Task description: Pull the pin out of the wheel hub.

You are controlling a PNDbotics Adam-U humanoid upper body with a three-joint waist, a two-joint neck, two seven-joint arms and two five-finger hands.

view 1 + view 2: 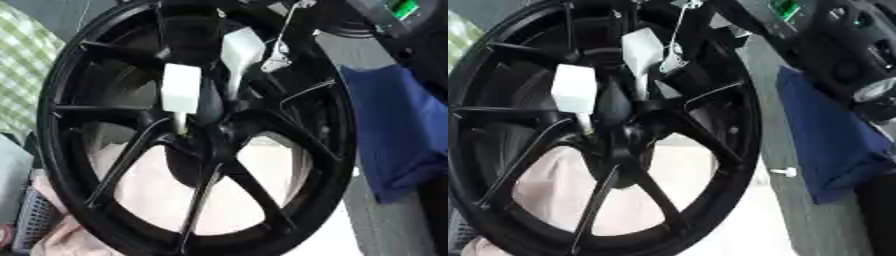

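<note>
Two white block-headed pins are seen standing in the large black spoked wheel hub (197, 135), so the pull is judged still to come and a straight draw away from the hub is called for next. At the upper right, a black robot hand (194, 47) is seen; which hand it is cannot be told.

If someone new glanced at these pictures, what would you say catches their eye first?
A big black spoked wheel fills nearly the whole view, lying flat. At its hub stand two white pins with block-shaped heads and thin stems. Right of the wheel lies a blue cloth, with a small white peg-like piece beside it.
</note>
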